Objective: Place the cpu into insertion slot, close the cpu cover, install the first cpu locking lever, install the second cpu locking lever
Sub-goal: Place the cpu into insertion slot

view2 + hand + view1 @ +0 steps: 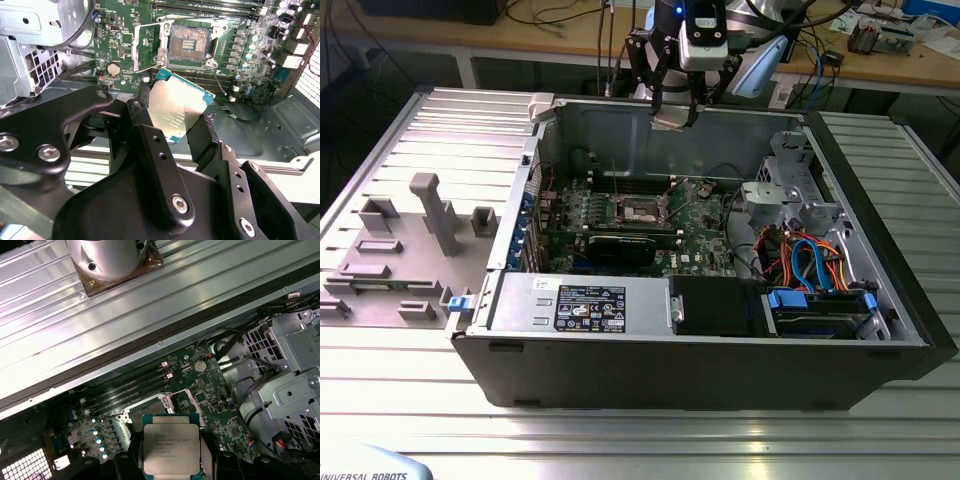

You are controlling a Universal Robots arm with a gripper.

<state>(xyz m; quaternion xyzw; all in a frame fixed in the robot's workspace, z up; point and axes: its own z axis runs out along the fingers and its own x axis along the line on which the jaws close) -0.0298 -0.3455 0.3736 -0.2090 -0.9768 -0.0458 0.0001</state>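
On the ribbed metal bench [620, 440] lies an open computer case [720, 375], where we see the pincer [171, 114] clamped on the cpu [171, 452], well apart from the seemingly uncovered insertion slot [190, 45]; placement is in hand, we judge, calling for square alignment.

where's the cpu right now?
The cpu is gripped in the claw, hanging over the far side of the open computer case in the exterior view. It is above the empty socket, not yet in it.
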